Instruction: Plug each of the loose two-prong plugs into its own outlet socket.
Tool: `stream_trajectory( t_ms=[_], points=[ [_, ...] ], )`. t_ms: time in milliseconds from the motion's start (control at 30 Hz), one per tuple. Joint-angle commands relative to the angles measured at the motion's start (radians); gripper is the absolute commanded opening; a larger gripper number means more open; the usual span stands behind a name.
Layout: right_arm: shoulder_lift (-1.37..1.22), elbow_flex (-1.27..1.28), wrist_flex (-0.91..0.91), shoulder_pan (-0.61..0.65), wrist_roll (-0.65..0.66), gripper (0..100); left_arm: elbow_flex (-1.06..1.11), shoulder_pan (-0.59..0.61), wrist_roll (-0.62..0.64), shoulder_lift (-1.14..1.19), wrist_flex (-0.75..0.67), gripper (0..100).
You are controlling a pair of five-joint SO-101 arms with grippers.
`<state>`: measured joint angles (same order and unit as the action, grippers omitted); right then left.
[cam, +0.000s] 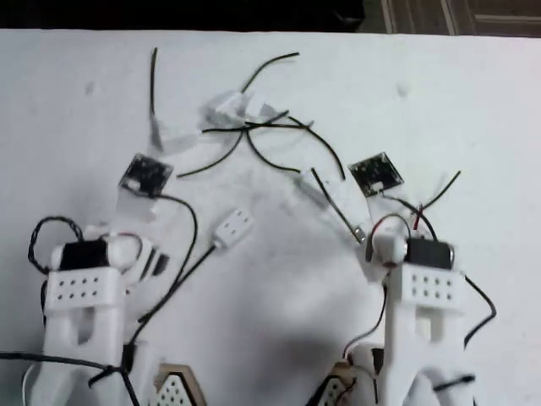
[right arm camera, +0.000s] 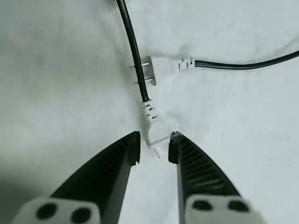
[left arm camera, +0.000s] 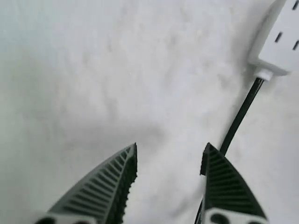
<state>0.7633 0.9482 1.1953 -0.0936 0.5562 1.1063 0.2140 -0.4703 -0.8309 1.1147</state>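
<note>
Plug (right arm camera: 158, 140) sits between your right gripper's (right arm camera: 154, 148) narrowly parted tips, cord (right arm camera: 134, 56) running straight ahead; left gripper (left arm camera: 169, 158) gapes wide.

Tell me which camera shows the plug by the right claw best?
The right wrist view: the plug sits close up between the right claw tips, prongs visible. The high view shows it tiny, from above. The left wrist view looks at the socket block.

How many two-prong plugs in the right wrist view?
2: the near plug between the fingertips of the right gripper, the far plug just beyond it. More may lie off-frame.
</note>
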Motion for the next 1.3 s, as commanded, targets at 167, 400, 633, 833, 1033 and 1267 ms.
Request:
stream_trajectory(
  t_ms=[167, 400, 633, 833, 1033, 1267],
  points=[
    [-0.328, -0.132, 0.001, 0.03, 0.117, 11.2, 0.195, 0.028, -0.035, -0.101, -0.143, 23],
    [-0.535, -0.138, -0.217, 0.03, 0.127, 11.2, 0.226, 0.031, -0.035, -0.159, -0.15, 23],
    [-0.71, -0.141, -0.294, 0.024, 0.129, 10.8, 0.236, 0.064, -0.032, -0.173, -0.152, 23],
    [-0.659, -0.14, -0.269, 0.03, 0.127, 2.6, 0.236, 0.064, -0.029, -0.173, -0.152, 22],
    [-0.378, -0.141, -0.077, 0.104, 0.121, 1.7, 0.235, 0.065, -0.028, -0.173, -0.15, 22],
    [-0.013, -0.135, 0.056, 0.318, 0.0, 1.7, 0.235, 0.065, -0.026, -0.173, -0.146, 22]
  ],
)
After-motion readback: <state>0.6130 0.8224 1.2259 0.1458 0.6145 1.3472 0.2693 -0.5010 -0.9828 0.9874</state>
